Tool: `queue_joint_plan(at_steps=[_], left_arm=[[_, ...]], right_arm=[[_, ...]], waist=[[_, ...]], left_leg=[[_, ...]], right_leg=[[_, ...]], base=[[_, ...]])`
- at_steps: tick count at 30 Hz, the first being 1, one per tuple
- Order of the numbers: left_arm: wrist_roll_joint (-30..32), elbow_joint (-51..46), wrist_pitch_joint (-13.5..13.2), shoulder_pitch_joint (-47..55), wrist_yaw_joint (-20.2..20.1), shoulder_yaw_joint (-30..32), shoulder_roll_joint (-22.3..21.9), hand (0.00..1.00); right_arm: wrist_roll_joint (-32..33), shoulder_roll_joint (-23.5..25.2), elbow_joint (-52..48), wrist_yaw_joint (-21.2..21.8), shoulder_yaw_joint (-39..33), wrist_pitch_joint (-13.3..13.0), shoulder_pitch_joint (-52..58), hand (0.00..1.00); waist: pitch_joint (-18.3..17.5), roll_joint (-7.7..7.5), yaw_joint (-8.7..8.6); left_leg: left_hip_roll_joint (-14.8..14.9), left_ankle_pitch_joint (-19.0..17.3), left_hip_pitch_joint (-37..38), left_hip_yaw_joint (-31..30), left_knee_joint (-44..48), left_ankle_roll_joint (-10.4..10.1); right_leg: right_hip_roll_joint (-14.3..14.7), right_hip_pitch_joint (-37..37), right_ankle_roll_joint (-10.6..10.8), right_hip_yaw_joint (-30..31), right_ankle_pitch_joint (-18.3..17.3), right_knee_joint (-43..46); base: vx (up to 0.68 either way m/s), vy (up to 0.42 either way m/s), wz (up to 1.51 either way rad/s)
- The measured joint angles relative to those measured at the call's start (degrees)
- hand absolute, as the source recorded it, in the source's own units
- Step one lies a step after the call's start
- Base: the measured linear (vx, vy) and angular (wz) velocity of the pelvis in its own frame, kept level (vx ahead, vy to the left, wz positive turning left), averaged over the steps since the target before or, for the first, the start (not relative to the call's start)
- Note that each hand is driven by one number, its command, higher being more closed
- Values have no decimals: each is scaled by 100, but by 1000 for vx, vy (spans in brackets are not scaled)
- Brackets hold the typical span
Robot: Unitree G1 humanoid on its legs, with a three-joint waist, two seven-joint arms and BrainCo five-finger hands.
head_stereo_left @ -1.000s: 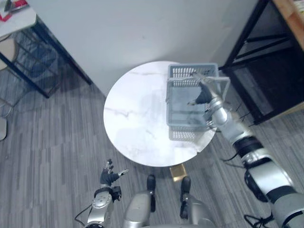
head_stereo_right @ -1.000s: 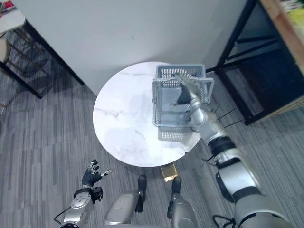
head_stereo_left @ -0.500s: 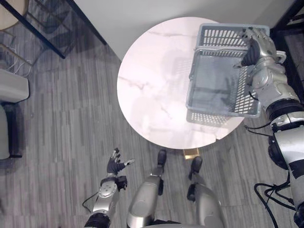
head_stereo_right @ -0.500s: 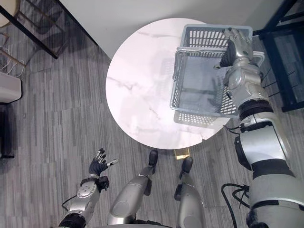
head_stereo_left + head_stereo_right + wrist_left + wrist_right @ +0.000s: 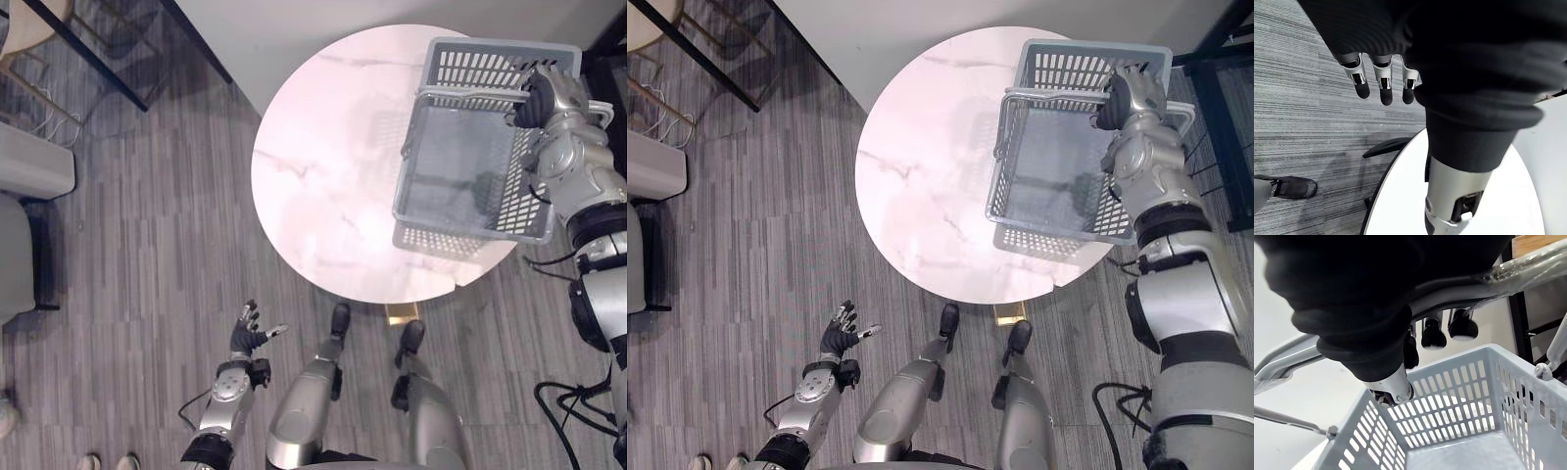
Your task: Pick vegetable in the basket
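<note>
Right hand: fingers curled over the metal handle of the basket. The wrist view shows the dark tips hooked round the bar, which the head views do not make plain.

Basket: grey plastic with slotted walls, over the right part of the table and reaching past its rim. The head views show its grey floor, and the wrist view shows the far wall from inside. I cannot tell whether its base touches the table.

Table: round, with a white marbled top.

Left hand: low at my left side over the striped grey floor, well apart from the table. Its fingers are straight and spread, holding nothing.

A person's shoes: at the floor's near left edge, seen from the head.

Black frame: just beyond the basket, on my right.
</note>
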Motion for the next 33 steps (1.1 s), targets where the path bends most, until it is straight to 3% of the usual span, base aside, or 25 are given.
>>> queue_joint_plan(at_steps=[3, 8, 11, 14, 19, 25, 28, 29, 30, 31, 33], left_arm=[[55, 0, 16, 97, 6, 236, -50, 0], [236, 6, 118, 509, -7, 600, -54, 0], [418, 22, 223, 802, -17, 841, -65, 0], [471, 108, 229, 939, -17, 1154, -117, 0], [552, 129, 233, 1255, -28, 1426, -186, 0], [619, 110, 239, 1390, -134, 1454, -214, 0], [616, 34, 239, 1308, -138, 1444, -223, 0], [612, -42, 235, 1257, -137, 1444, -238, 0], [612, -32, 234, 1218, -137, 1437, -220, 0], [611, -37, 233, 1223, -138, 1402, -221, 0], [608, -164, 240, 1302, -135, 1372, -265, 0]], right_arm=[[316, 351, -868, -4, -416, 6, 863, 100], [1160, 1011, -1999, 103, -678, -182, 2507, 100], [2070, 1377, -2318, 492, -818, -387, 3575, 100], [2600, 1645, -2562, 739, -977, -391, 4458, 100], [2614, 1993, -2923, 1131, -1112, -375, 5624, 100], [2621, 2421, -3039, 1178, -1476, -373, 6100, 100], [2628, 2750, -3419, 1138, -1583, -362, 6170, 100], [2724, 2833, -3604, 1097, -1605, -367, 6191, 100], [2771, 2860, -3653, 1067, -1606, -374, 6180, 100], [2859, 2874, -3686, 1032, -1615, -375, 6182, 100], [2994, 2907, -3759, 993, -1699, -388, 6199, 100]], waist=[[-85, -183, -103], [-445, -698, -313], [-762, -936, -398], [-1029, -957, -532], [-1391, -930, -711], [-1440, -932, -707], [-1367, -1046, -710], [-1351, -1019, -685], [-1334, -1027, -706], [-1338, -1034, -701], [-1390, -1097, -684]], left_leg=[[51, -55, 188, 197, -5, -11], [179, -260, 674, 618, -3, -118], [221, -442, 994, 1015, 50, -134], [232, -656, 1190, 1229, 228, -128], [248, -857, 1451, 1339, 393, -129], [226, -957, 1631, 1461, 594, -88], [203, -1128, 1277, 1467, 1248, 18], [334, -1115, 1044, 1478, 1335, 98], [326, -1069, 981, 1469, 1336, 138], [314, -987, 931, 1431, 1337, 151], [216, -846, 783, 1210, 1350, 263]], right_leg=[[66, 88, 29, 218, 20, -27], [201, 399, 47, 640, 31, -103], [282, 572, 94, 1013, -2, -133], [302, 797, 95, 1221, -2, -218], [313, 1090, 151, 1337, -43, -240], [287, 1117, 241, 1451, -111, 171], [218, 743, 336, 1464, -172, 789], [186, 627, 384, 1432, -230, 876], [109, 460, 248, 1289, -519, 1498], [-25, 244, 121, 1088, -1001, 2694], [-496, 393, 412, 1017, -1606, 4314]], base=[[35, -5, -41], [36, 1, -49], [30, 27, -66], [25, 27, -37], [47, 35, -14], [-15, 34, -8], [-166, 38, -10], [-229, 32, 5], [-232, 30, 17], [-134, 13, 27], [-182, -63, 41]])
